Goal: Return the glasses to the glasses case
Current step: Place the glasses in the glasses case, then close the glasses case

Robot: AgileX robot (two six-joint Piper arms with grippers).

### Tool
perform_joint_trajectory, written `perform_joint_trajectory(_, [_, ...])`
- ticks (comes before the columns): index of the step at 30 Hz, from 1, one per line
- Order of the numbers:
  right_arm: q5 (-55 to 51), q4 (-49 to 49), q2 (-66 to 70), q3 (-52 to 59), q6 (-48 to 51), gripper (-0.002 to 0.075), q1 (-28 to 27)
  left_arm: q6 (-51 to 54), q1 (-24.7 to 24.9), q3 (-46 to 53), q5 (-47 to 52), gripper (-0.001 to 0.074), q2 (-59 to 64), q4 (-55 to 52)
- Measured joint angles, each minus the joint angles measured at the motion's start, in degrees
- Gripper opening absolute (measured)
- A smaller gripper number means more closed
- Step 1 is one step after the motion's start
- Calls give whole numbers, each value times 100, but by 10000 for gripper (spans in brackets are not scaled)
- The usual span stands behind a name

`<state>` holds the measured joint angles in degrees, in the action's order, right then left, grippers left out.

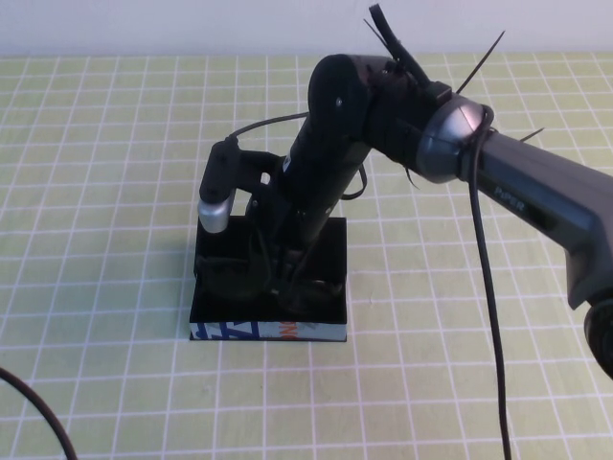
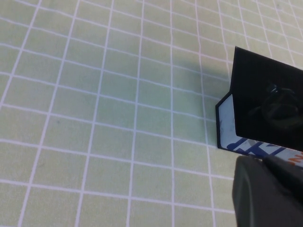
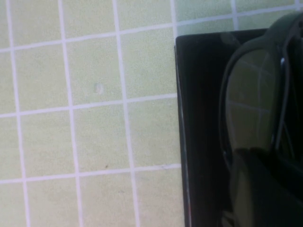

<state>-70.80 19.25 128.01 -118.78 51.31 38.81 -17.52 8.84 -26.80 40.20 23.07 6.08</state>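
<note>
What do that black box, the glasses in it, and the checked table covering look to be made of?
The glasses case looks like matte black card or stiff board, going by its thin straight walls and printed blue-and-white side. The glasses seem glossy plastic: the lens mirrors the grid. The table cover looks like green-checked cloth or vinyl. The right gripper is above the case; the left gripper is beside it.

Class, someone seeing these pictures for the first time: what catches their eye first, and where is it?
The right arm dominates the high view, reaching from the right down toward the open glasses case at the table's middle, its right gripper still above the case. The right wrist view shows the glasses over the case's black interior. The left gripper sits beside the case's blue-and-white side.
</note>
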Motion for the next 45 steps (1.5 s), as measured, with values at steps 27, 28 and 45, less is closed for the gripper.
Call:
perform_joint_trajectory(27, [194, -34, -287, -162, -336, 27, -101, 723, 0, 0, 99, -3, 0, 132])
perform_joint_trajectory(28, [194, 11, -356, -229, -449, 12, -167, 899, 0, 0, 99, -3, 25, 201])
perform_joint_trajectory(45, [284, 1100, -718, -436, -2211, -16, -1485, 5397, 0, -464, 314, -3, 3292, 3230])
